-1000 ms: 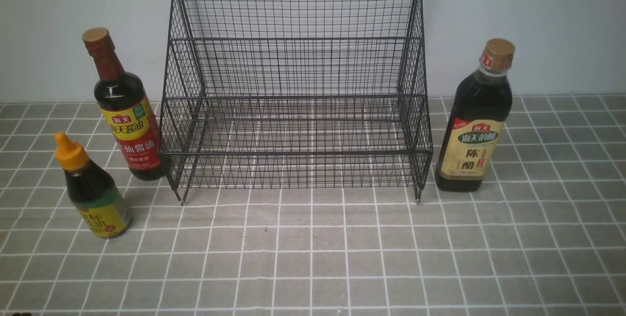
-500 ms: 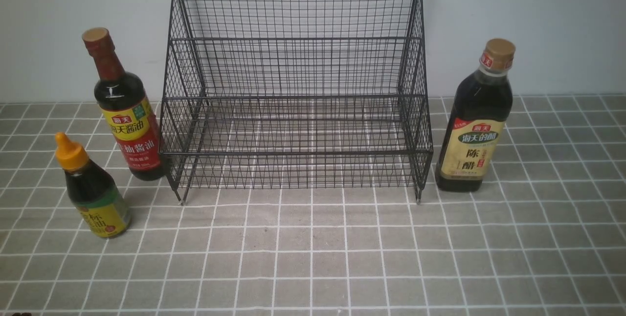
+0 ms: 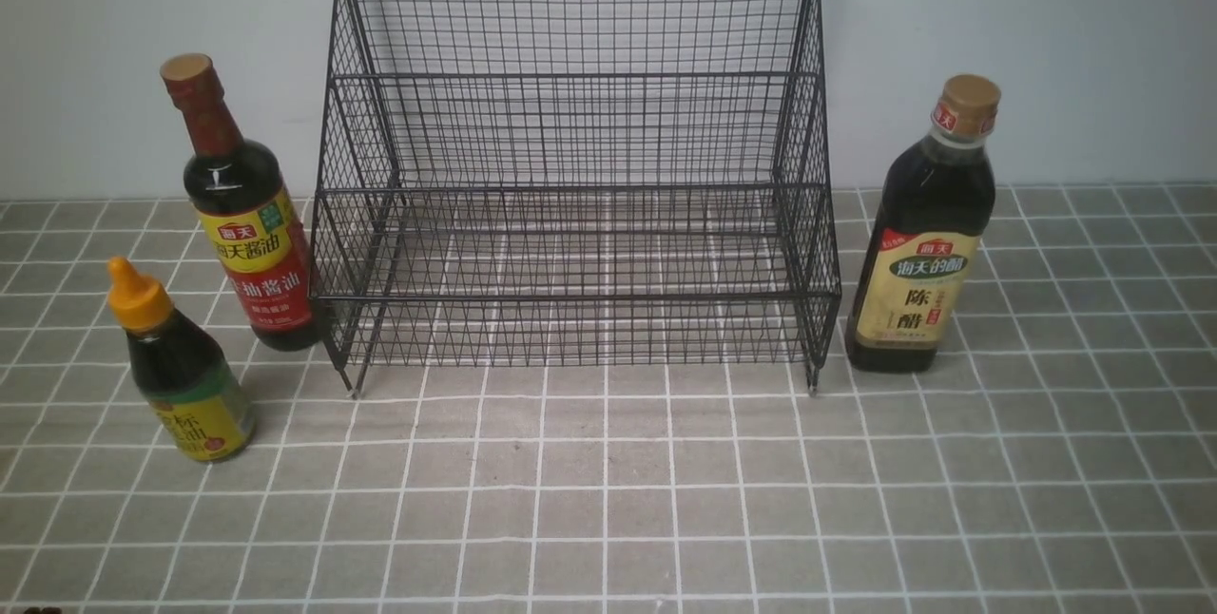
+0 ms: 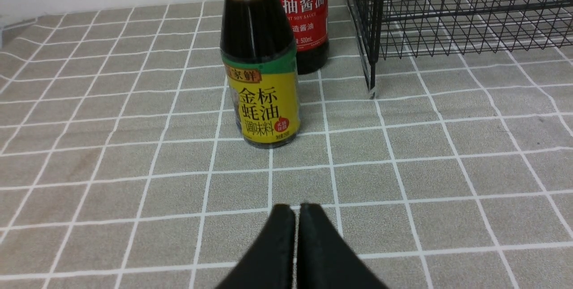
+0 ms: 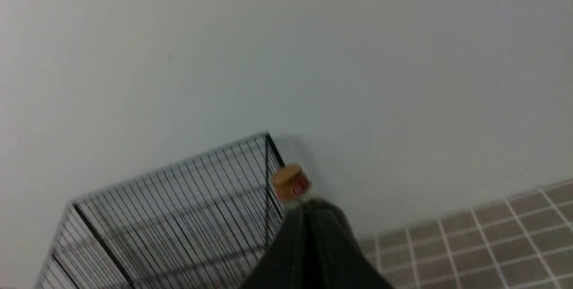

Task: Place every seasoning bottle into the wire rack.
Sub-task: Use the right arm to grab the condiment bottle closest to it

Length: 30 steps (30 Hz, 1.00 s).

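The black wire rack [image 3: 575, 177] stands against the back wall with both tiers bare. Left of it stands the tall red-necked seasoning bottle [image 3: 245, 215], and the short orange-nozzle bottle [image 3: 181, 372] sits in front of that. The tan-capped bottle [image 3: 927, 243] stands right of the rack. No arm shows in the front view. In the left wrist view my left gripper [image 4: 295, 208] is shut and empty, hovering over the cloth short of the short bottle [image 4: 262, 70]. My right gripper [image 5: 306, 206] is shut, raised, with the tan cap [image 5: 290, 182] just beyond its tips.
A grey cloth with a white grid [image 3: 608, 481] covers the table up to the pale wall [image 3: 1093, 44]. The rack's front left leg [image 4: 370, 92] stands close to the two left bottles.
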{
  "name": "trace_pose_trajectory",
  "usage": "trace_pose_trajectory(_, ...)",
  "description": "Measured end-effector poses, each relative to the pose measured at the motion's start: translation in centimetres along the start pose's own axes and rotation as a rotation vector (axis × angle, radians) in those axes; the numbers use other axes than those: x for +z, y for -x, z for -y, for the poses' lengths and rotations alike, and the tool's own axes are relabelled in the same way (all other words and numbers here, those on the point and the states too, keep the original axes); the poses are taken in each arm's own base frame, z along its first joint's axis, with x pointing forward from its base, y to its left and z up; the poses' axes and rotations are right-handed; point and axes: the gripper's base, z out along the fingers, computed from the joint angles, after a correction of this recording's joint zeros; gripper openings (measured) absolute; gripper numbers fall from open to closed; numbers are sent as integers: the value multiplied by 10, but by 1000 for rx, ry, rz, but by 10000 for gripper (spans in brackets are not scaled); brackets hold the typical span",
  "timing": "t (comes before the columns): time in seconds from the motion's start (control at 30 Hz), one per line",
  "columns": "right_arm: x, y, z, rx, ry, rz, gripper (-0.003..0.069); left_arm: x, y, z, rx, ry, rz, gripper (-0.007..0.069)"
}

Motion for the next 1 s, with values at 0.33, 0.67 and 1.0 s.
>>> trace_pose_trajectory(0.33,123,42,-44,-414,98,-343,209,0,0,0,0,0,0,-7)
trace_pose_trajectory(0.67,207,33,-58,-437,114,-342,572,0,0,0,0,0,0,-7)
trace_pose_trajectory(1.0,265,-26,-43,-394,71,-481,631,0,0,0,0,0,0,-7)
